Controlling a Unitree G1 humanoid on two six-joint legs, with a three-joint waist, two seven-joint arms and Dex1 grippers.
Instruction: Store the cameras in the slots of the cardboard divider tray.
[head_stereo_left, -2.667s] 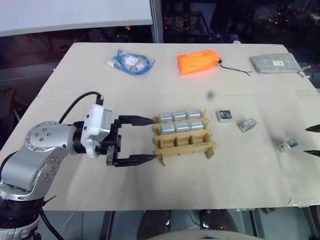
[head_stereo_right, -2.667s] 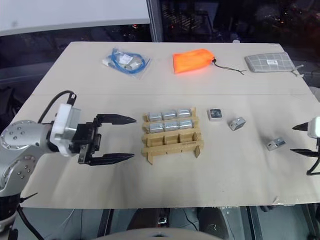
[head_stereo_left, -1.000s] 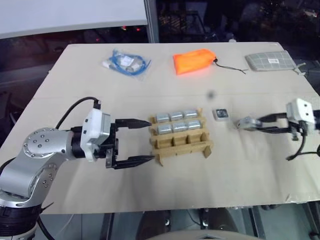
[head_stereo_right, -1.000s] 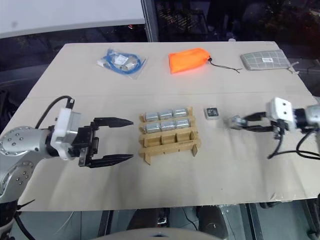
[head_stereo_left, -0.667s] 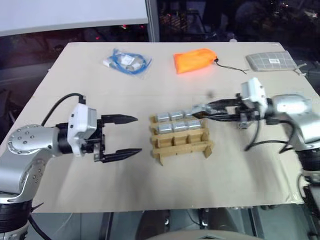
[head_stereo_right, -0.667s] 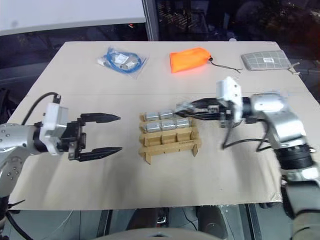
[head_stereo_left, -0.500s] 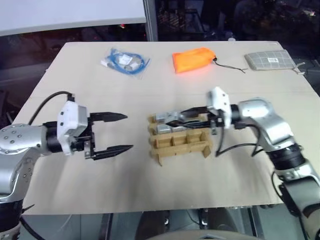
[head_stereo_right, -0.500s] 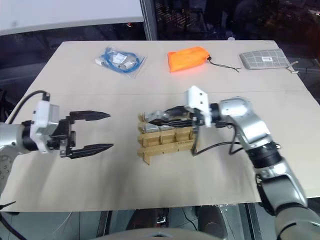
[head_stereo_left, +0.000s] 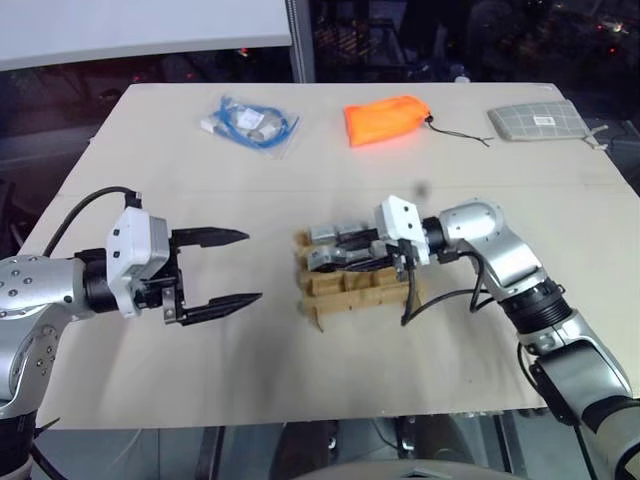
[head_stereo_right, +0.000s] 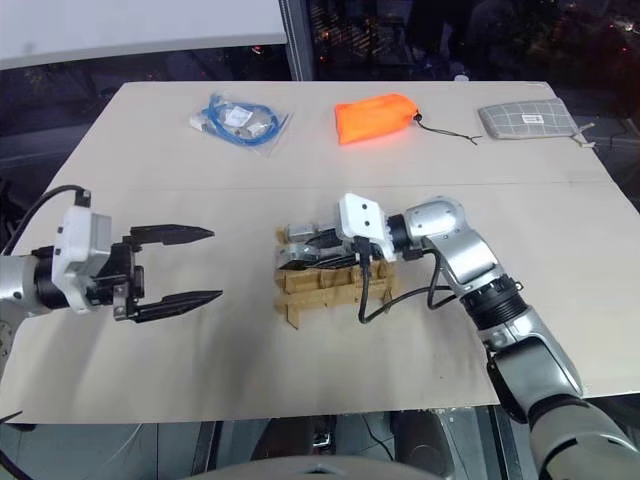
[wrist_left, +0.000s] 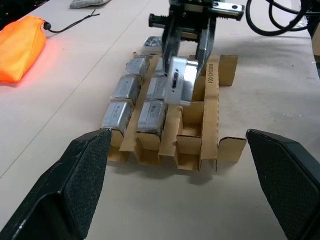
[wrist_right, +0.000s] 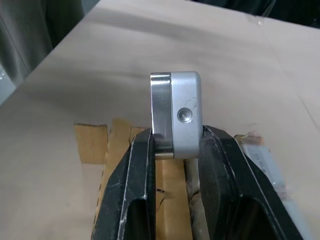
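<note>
The cardboard divider tray (head_stereo_left: 372, 290) sits mid-table, with several silver cameras (wrist_left: 125, 89) filling its two far rows; the near row of slots is bare. My right gripper (head_stereo_left: 322, 258) reaches in from the right and is shut on one more camera (wrist_right: 177, 112), held upright just above the tray's left end. Its black fingers (wrist_right: 134, 175) clamp the camera's two flat sides. My left gripper (head_stereo_left: 250, 267) hangs open to the left of the tray, a gap away, holding nothing. Another camera (wrist_left: 151, 44) lies on the table beyond the tray's right end.
Along the far edge of the table (head_stereo_left: 150, 190) lie a bag of blue cable (head_stereo_left: 250, 124), an orange pouch (head_stereo_left: 387, 118) with a cord, and a grey checked pad (head_stereo_left: 540, 118). My right arm's cable (head_stereo_left: 440, 300) loops over the table beside the tray.
My right gripper has swung left from the right side of the table, carrying the camera, to over the tray's left end. My left gripper has drawn back to the left, still open.
</note>
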